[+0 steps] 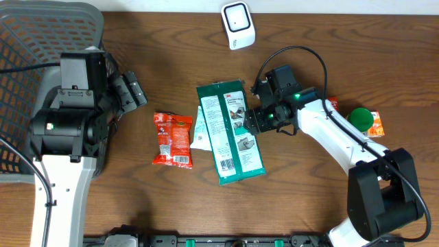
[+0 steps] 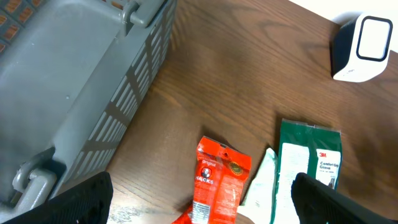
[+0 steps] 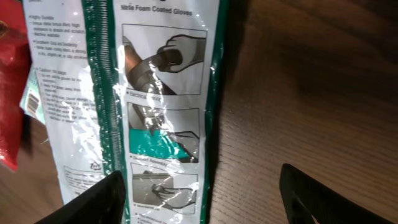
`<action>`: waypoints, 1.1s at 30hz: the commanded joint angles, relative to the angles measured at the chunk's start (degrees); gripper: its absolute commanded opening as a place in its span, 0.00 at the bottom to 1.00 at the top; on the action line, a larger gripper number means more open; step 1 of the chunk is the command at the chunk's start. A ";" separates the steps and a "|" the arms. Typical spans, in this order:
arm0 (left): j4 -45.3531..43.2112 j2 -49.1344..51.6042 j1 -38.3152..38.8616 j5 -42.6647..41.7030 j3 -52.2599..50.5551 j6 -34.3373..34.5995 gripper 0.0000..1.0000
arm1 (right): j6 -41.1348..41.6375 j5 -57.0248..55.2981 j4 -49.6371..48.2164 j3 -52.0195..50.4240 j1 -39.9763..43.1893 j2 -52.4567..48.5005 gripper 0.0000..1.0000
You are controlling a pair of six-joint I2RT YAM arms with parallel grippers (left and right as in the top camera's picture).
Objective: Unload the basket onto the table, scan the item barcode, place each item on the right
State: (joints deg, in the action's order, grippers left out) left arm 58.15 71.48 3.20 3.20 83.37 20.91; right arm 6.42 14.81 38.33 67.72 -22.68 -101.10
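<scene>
A long green-and-white glove package point(image 1: 230, 134) lies flat mid-desk point(image 1: 329, 41). Its glossy face is printed with text panels and pictures of gloved hands. The right claw point(image 1: 251, 122) sits at the package's right edge, fingers apart, gripping nothing. The left claw point(image 1: 134, 91) hangs spread wide beside a grey basket point(image 1: 34, 48). A white scanner point(image 1: 237, 25) stands beyond the package, and a red snack packet point(image 1: 172, 139) lies near it.

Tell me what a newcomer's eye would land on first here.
The long green glove package lying flat in the middle stands out first, with the right gripper open at its right edge. Next come the red snack packet to its left, the white scanner beyond it, and the big grey basket on the far left.
</scene>
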 commanded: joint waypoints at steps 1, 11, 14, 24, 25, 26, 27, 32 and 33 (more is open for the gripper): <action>0.11 0.00 -0.20 0.50 0.39 -0.74 0.91 | -0.96 -1.25 -0.02 -0.35 -0.13 -0.28 0.75; 0.11 0.00 -0.20 0.50 0.37 -0.74 0.91 | -0.98 -1.14 0.42 -0.35 0.48 -0.28 0.79; 0.11 0.00 -0.20 0.50 0.37 -0.74 0.91 | -1.55 0.39 0.55 -0.35 1.90 -0.28 0.79; -2.54 0.00 -0.20 0.48 0.37 -0.72 0.91 | -9.14 14.51 2.19 -0.98 9.81 -0.28 0.81; -3.65 0.00 -0.17 0.46 0.37 -0.72 0.92 | -9.99 16.00 2.19 -1.16 10.36 -0.28 0.81; -4.33 0.00 -0.20 0.48 0.37 -0.72 0.91 | -10.93 17.42 2.16 -1.33 10.75 -0.31 0.81; -4.46 0.00 -0.17 0.48 0.37 -0.72 0.91 | -11.82 18.67 2.16 -1.57 11.10 -0.31 0.82; -2.97 0.15 -0.17 -10.58 0.20 -0.74 0.98 | -12.72 18.75 0.70 -2.78 11.39 -0.31 0.82; -2.49 0.35 -0.17 -13.29 0.11 -0.74 0.98 | -12.72 18.75 0.52 -2.95 11.39 -0.33 0.83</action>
State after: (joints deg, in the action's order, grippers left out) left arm 54.63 71.48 3.16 -0.21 83.37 20.71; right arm -4.27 31.18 39.33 65.80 -11.46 -101.10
